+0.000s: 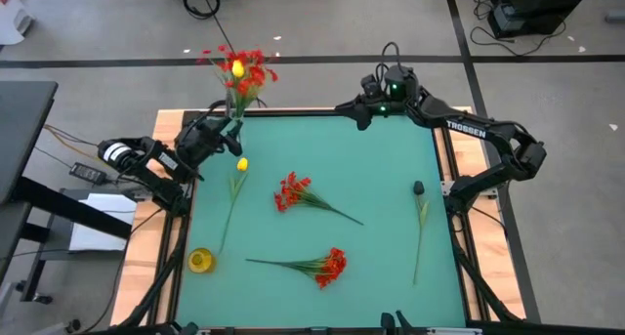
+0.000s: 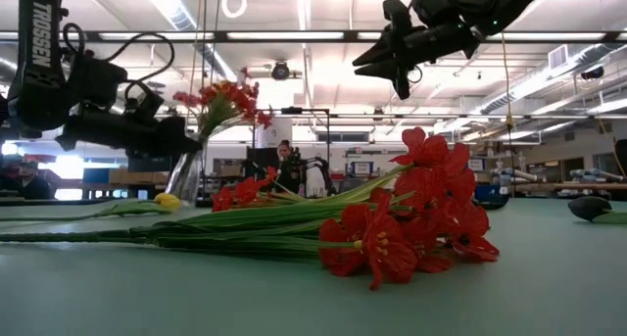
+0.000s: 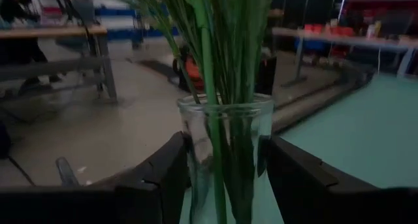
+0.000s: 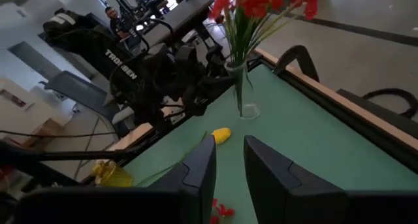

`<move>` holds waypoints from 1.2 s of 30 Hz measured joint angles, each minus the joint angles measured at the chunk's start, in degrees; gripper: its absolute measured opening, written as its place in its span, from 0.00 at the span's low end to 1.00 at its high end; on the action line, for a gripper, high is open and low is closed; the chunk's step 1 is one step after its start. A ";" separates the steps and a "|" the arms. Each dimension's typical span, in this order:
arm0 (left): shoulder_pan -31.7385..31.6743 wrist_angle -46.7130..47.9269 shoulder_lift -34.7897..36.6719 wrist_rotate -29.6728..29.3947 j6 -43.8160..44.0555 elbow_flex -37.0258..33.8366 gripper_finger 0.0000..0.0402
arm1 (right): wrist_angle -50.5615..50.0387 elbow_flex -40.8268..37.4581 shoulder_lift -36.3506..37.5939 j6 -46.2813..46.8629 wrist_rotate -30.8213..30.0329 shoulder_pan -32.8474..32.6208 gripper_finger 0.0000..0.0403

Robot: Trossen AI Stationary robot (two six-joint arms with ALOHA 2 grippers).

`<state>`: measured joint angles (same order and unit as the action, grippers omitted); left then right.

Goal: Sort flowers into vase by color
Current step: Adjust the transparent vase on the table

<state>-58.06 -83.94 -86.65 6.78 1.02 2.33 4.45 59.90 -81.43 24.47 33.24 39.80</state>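
Note:
A clear glass vase (image 1: 234, 130) is at the table's far left corner and holds red sprays and one yellow bud (image 1: 237, 69). My left gripper (image 3: 225, 145) has one finger on each side of the vase (image 3: 225, 126). My right gripper (image 1: 366, 110) hangs open and empty above the table's far edge; it also shows in the low view (image 2: 392, 62). On the table lie a yellow bud (image 1: 241, 164) on its stem, two red sprays (image 1: 293, 190) (image 1: 327, 267) and a dark-headed stem (image 1: 418, 188). My left gripper holds the vase's glass wall (image 3: 189, 159) just below the rim, pinched between its two fingers (image 3: 287, 172). The fingers come in level from the table's left side. The vase is tilted in my left gripper's hold, the stems inside it.
A round yellow thing (image 1: 200, 260) lies near the table's left edge, at the end of the yellow bud's stem. The wooden table rim (image 1: 451, 154) runs around the green mat. The mat's far middle and near right are bare.

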 joint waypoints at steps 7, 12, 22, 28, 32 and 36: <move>0.21 -1.47 -0.07 1.52 0.42 -1.91 0.47 | 0.03 0.00 0.00 -3.40 -0.60 -0.72 0.22; 0.20 0.94 0.15 3.98 -2.33 -1.95 0.47 | -0.03 0.00 0.00 -4.27 -0.17 -1.80 0.22; 0.17 3.25 0.23 8.54 -1.95 -1.91 0.47 | -0.19 0.00 0.00 -5.18 -0.34 -3.36 0.22; 0.10 -2.64 -0.19 13.64 -4.16 -1.98 0.47 | -0.19 0.00 0.00 -5.56 -0.79 -4.90 0.22; -1.27 -2.64 -0.13 12.16 -4.86 -1.80 0.47 | -0.23 0.00 0.00 -6.59 -1.23 -6.14 0.22; -1.20 -2.60 -0.13 12.40 -5.95 -1.80 0.47 | -0.25 0.00 0.00 -7.01 -2.28 -7.68 0.22</move>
<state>-59.27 -86.54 -86.78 19.18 -4.93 0.54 4.19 59.90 -81.43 17.46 30.96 32.12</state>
